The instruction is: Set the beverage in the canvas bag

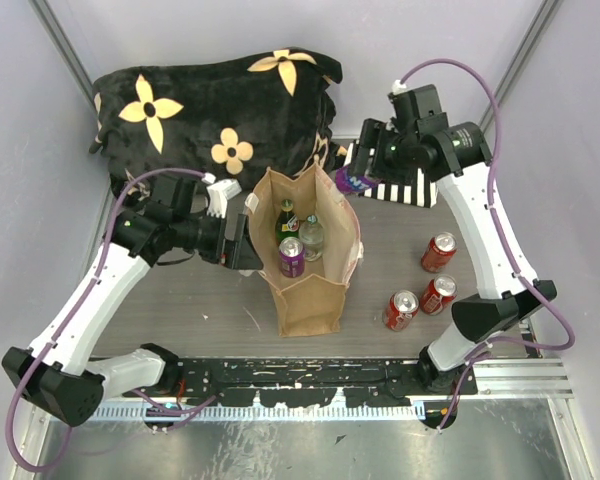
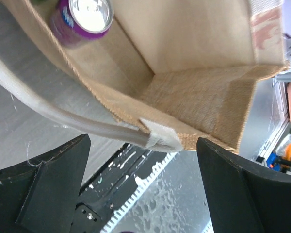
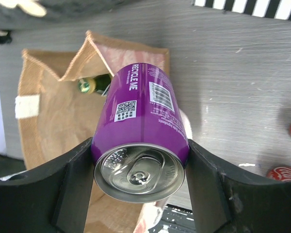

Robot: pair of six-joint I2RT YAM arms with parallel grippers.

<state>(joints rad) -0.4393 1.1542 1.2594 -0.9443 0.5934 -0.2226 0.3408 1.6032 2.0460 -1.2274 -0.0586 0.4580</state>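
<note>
The tan canvas bag (image 1: pixel 310 300) stands open mid-table with a purple can (image 1: pixel 291 257), a green bottle (image 1: pixel 286 218) and a clear bottle (image 1: pixel 311 238) inside. My right gripper (image 1: pixel 365 165) is shut on another purple beverage can (image 1: pixel 354 180), held in the air at the bag's far right rim. The right wrist view has this can (image 3: pixel 140 121) between my right gripper's (image 3: pixel 140 160) fingers, above the bag (image 3: pixel 43 126). My left gripper (image 1: pixel 248 230) is open beside the bag's left rim. In the left wrist view the left gripper (image 2: pixel 143 184) holds nothing, with the bag's white strap (image 2: pixel 53 114) just ahead.
Three red cans (image 1: pixel 439 252) (image 1: pixel 438 295) (image 1: pixel 401 310) stand on the table right of the bag. A black blanket with yellow flowers (image 1: pixel 210 100) lies at the back. A black-and-white striped cloth (image 1: pixel 405 188) lies under the right arm. A black rail (image 1: pixel 300 385) runs along the front.
</note>
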